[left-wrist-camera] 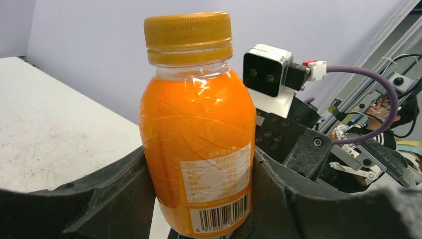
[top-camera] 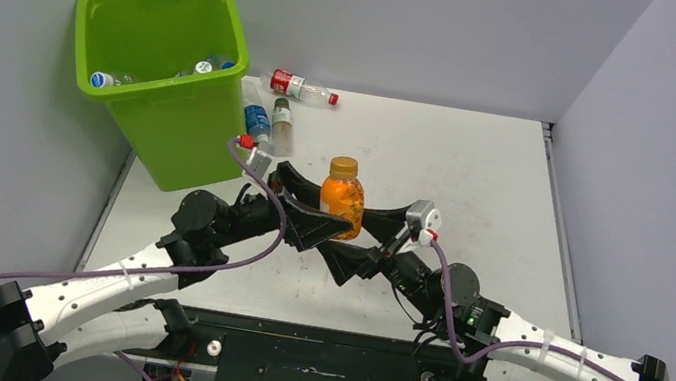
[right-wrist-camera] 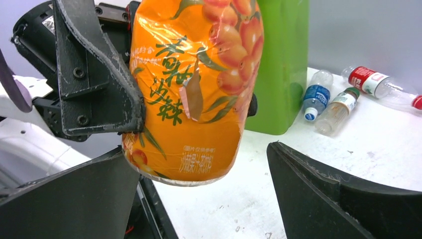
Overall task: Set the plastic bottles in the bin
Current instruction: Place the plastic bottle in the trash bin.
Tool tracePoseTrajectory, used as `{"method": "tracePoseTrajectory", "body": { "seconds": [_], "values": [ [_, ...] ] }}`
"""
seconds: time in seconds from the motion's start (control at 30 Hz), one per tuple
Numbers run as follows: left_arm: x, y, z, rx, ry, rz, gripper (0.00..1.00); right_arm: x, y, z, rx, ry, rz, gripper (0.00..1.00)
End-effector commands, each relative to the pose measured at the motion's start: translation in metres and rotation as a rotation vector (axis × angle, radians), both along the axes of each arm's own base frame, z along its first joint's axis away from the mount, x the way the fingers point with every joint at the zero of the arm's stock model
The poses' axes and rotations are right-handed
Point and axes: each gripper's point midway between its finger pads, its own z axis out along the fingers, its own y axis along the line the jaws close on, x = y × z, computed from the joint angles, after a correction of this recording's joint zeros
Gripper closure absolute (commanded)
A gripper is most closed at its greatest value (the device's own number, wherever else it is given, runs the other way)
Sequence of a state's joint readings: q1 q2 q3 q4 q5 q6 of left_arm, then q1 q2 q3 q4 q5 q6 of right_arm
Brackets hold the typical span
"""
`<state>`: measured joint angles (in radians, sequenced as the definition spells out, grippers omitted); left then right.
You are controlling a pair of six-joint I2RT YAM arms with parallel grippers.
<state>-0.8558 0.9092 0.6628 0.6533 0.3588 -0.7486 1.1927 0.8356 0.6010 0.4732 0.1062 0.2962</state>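
Note:
An orange bottle [top-camera: 342,201] with an orange cap stands upright above the table, my left gripper [top-camera: 322,216] shut on its lower body. In the left wrist view both black fingers press the bottle's [left-wrist-camera: 199,129] sides. My right gripper [top-camera: 373,243] faces it from the right and is open; in the right wrist view its fingers stand wide apart below the bottle [right-wrist-camera: 194,89], the right one well clear of it. Three more plastic bottles lie beside the lime-green bin [top-camera: 183,132]: red-labelled [top-camera: 299,87], blue-labelled [top-camera: 257,122] and green-capped [top-camera: 281,119]. Bottles [top-camera: 206,65] also lie inside the bin.
The bin stands at the table's far left corner, partly over the left edge. Grey walls close in the back and both sides. Purple cables loop from both wrists. The two arms meet nose to nose at the table's near middle.

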Motion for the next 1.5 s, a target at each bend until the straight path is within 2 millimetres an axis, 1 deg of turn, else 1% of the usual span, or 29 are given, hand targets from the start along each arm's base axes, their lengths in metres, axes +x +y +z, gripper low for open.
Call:
{"method": "tracePoseTrajectory", "body": {
  "seconds": [0.0,0.07,0.13,0.23,0.3,0.37,0.4,0.47,0.53,0.6,0.63,0.7,0.77,0.87,0.9,0.97,1.07,1.17,1.23,1.3,1.47],
  "values": [
    [-0.008,0.005,0.021,-0.072,-0.048,-0.003,1.0,0.008,-0.015,0.036,0.126,-0.046,-0.082,0.02],
    [-0.012,0.006,0.021,-0.062,-0.076,-0.009,1.0,0.007,-0.019,0.039,0.128,-0.059,-0.082,0.03],
    [-0.016,0.01,0.021,-0.047,-0.127,0.0,1.0,0.002,-0.021,0.042,0.115,-0.074,-0.061,0.06],
    [-0.017,0.022,0.022,0.0,-0.224,0.07,1.0,-0.015,-0.024,0.049,0.096,-0.108,0.02,0.1],
    [-0.014,0.03,0.02,0.046,-0.287,0.13,1.0,-0.028,-0.025,0.057,0.088,-0.122,0.08,0.1],
    [-0.011,0.037,0.018,0.088,-0.332,0.18,1.0,-0.035,-0.029,0.067,0.096,-0.12,0.107,0.1],
    [-0.011,0.039,0.017,0.099,-0.355,0.191,1.0,-0.035,-0.032,0.072,0.108,-0.113,0.102,0.1],
    [-0.011,0.04,0.015,0.122,-0.382,0.197,1.0,-0.027,-0.039,0.082,0.14,-0.097,0.049,0.1],
    [-0.013,0.037,0.013,0.133,-0.39,0.176,1.0,-0.022,-0.04,0.095,0.157,-0.098,0.021,0.1],
    [-0.016,0.033,0.01,0.138,-0.385,0.146,1.0,-0.017,-0.036,0.106,0.162,-0.107,0.003,0.1],
    [-0.017,0.031,0.008,0.14,-0.381,0.133,1.0,-0.014,-0.03,0.109,0.155,-0.11,-0.002,0.09],
    [-0.019,0.029,0.007,0.145,-0.377,0.118,1.0,-0.01,-0.024,0.119,0.162,-0.118,-0.012,0.09],
    [-0.02,0.029,0.005,0.153,-0.375,0.112,1.0,-0.003,-0.016,0.125,0.143,-0.114,-0.03,0.09],
    [-0.021,0.029,0.006,0.158,-0.378,0.112,1.0,0.005,0.0,0.123,0.071,-0.092,-0.039,0.05],
    [-0.021,0.03,0.006,0.157,-0.38,0.115,1.0,0.007,0.005,0.119,0.049,-0.081,-0.037,0.03],
    [-0.021,0.031,0.007,0.156,-0.382,0.122,1.0,0.008,0.009,0.112,0.032,-0.066,-0.036,0.02],
    [-0.02,0.031,0.009,0.152,-0.387,0.127,1.0,0.01,0.009,0.106,0.033,-0.049,-0.043,0.03],
    [-0.019,0.032,0.013,0.135,-0.379,0.14,1.0,0.009,0.005,0.103,0.041,-0.03,-0.045,0.0],
    [-0.02,0.034,0.018,0.109,-0.382,0.145,1.0,0.009,0.001,0.097,0.048,-0.013,-0.047,0.05],
    [-0.022,0.035,0.024,0.089,-0.387,0.142,1.0,0.007,0.0,0.089,0.049,0.008,-0.042,0.06],
    [-0.024,0.033,0.029,0.083,-0.394,0.124,1.0,0.008,0.006,0.073,0.037,0.06,-0.03,0.02]
  ]
}}
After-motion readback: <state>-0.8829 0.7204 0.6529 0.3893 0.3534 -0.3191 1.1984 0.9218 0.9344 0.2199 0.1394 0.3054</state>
